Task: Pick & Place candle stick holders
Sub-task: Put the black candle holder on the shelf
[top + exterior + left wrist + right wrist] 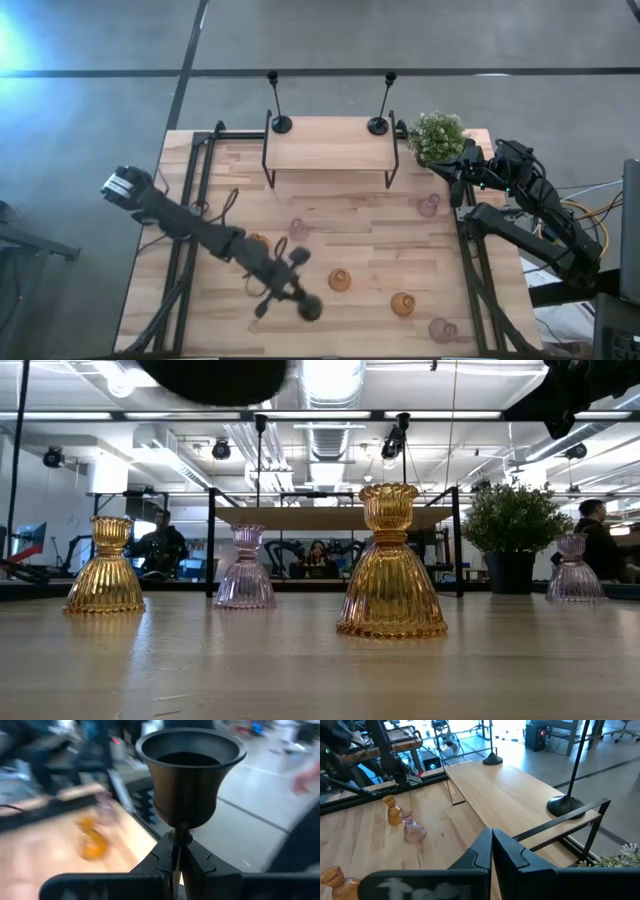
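- A black candle stick holder is clamped by its thin stem in the closed left gripper.
- Its long axis is carried roughly upright, cup pointing up above the fingers.
- The right gripper is shut, empty.

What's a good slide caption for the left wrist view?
Left gripper shut on a black holder's thin stem, cup upright.

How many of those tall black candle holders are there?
3 black holders. Two stand on the wooden shelf, the left holder and the right holder; the third holder is clamped by its stem in the left arm's fingers.
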